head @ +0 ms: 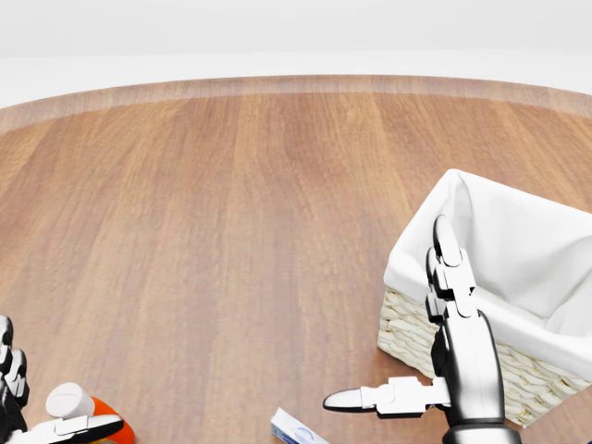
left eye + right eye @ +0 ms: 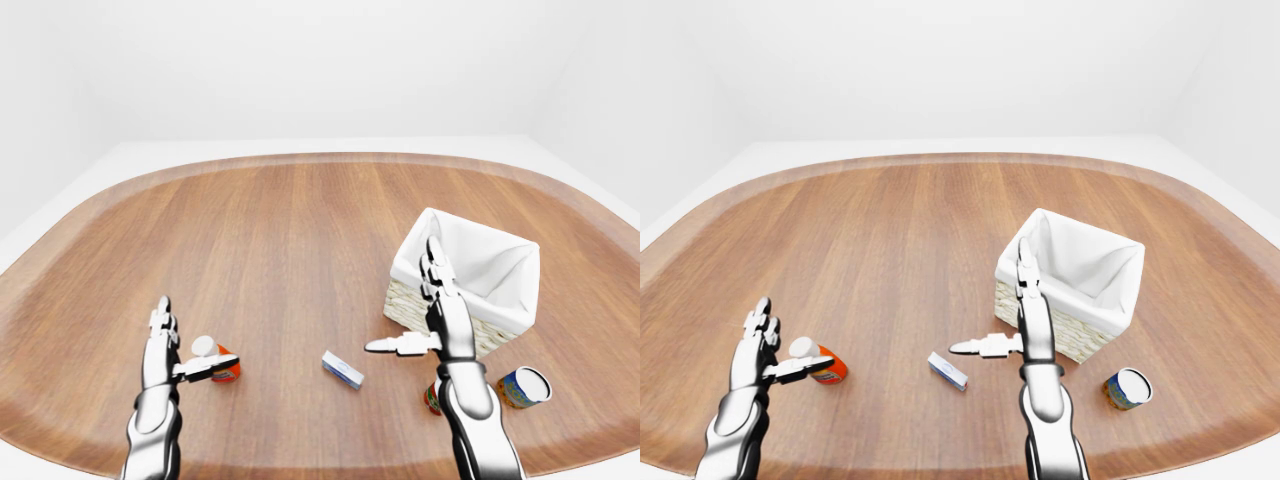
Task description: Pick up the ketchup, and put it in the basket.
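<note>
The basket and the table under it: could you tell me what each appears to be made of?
The basket looks like pale woven wicker, judging by the ribbed weave on its side wall, with a white cloth liner folded over the rim. The table looks like brown wood with lengthwise grain and a satin finish, though in a render it could as well be laminate.

— Where's the ketchup sitting?
— Lying tipped, it seems, white cap pointing left, at the right-eye view's lower left.
— And the basket?
— Standing upright, wicker, white-lined, well right of it.
</note>
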